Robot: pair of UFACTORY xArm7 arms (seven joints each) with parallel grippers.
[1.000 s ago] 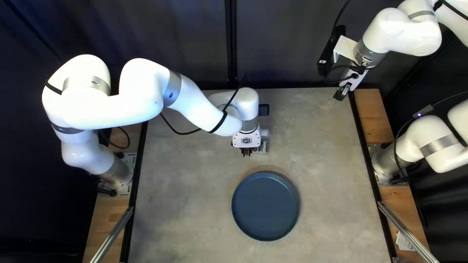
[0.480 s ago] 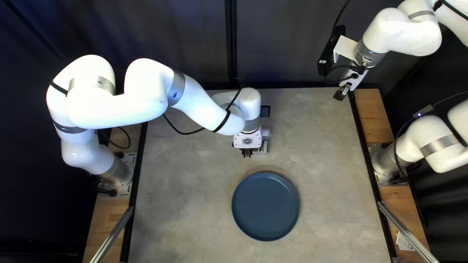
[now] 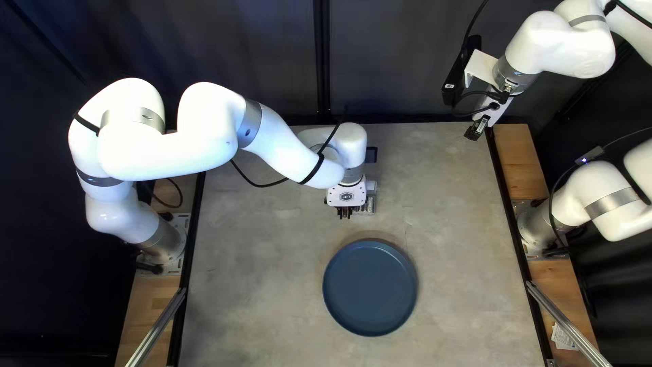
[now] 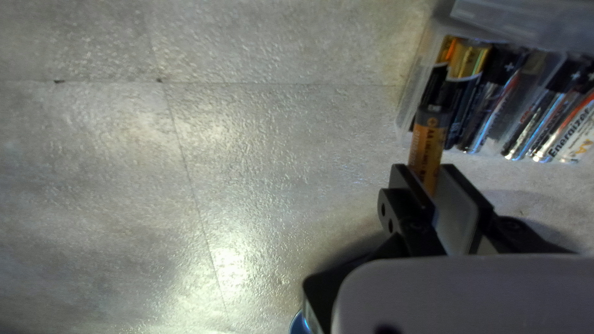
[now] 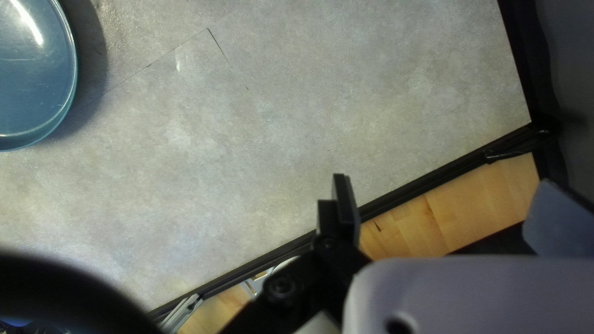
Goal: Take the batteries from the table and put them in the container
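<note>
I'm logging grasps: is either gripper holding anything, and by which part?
Left gripper holds a battery by its orange end; right gripper holds nothing.

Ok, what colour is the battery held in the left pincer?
The battery is orange with a dark end; the left wrist view shows it best.

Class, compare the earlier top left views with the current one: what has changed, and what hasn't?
The left arm shifted slightly toward the right of the top left view, but its jaws barely moved. Whether anything was gripped or released meanwhile, that view cannot show. The right arm and blue plate stayed put.
</note>
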